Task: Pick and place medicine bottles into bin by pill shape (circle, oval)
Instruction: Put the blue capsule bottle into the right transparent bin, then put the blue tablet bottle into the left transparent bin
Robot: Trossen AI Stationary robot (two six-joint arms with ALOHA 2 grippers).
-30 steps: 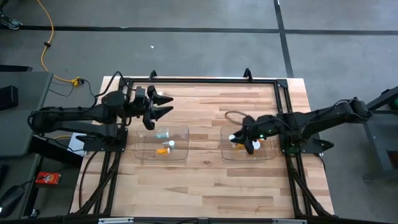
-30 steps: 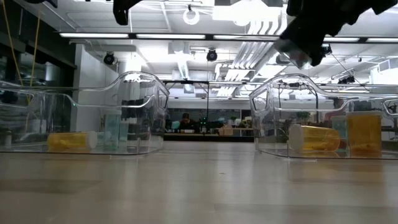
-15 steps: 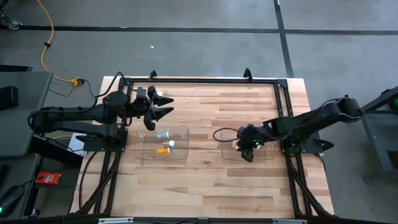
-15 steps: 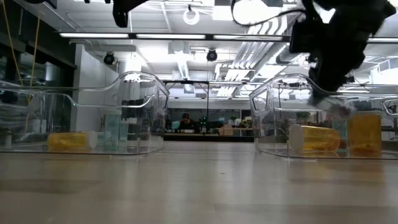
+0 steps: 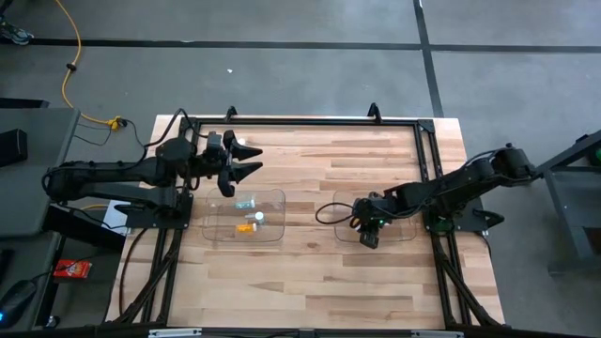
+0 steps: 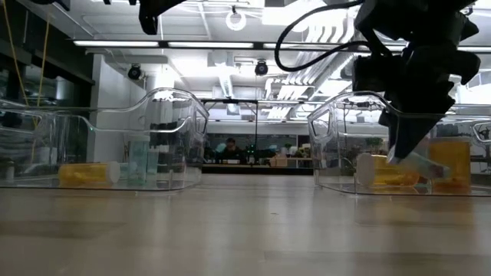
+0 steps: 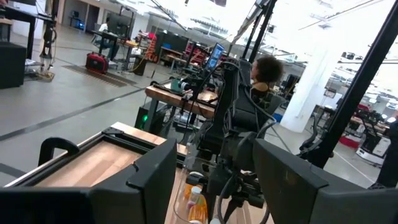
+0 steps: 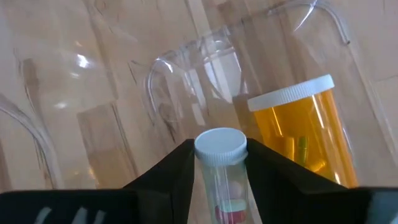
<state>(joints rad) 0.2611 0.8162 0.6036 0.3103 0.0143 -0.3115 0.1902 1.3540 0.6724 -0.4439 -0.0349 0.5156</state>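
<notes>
My right gripper is low inside the clear right bin, at its left near part, shut on a small clear bottle with a white cap. The bottle also shows in the low view. Beside it in the bin are an amber bottle lying on its side and an upright amber bottle. My left gripper is open and empty, high above the far edge of the clear left bin. That bin holds a pale teal bottle and an amber one. My right gripper pinches the clear bottle's body just under the cap between its two fingers, one on each side. The fingers point down and the bottle sticks out beyond their tips, tilted, base end foremost. I cannot tell whether it touches the bin floor.
Both bins have raised clear walls and handles. A black frame runs along the far and side edges of the table. Bare wood lies between the bins and along the near side. A person shows in the room beyond.
My right gripper has gone down and a little toward the table's near edge, from above the right bin's rim into the bin. It has tipped to point down and stayed shut on the clear bottle.
</notes>
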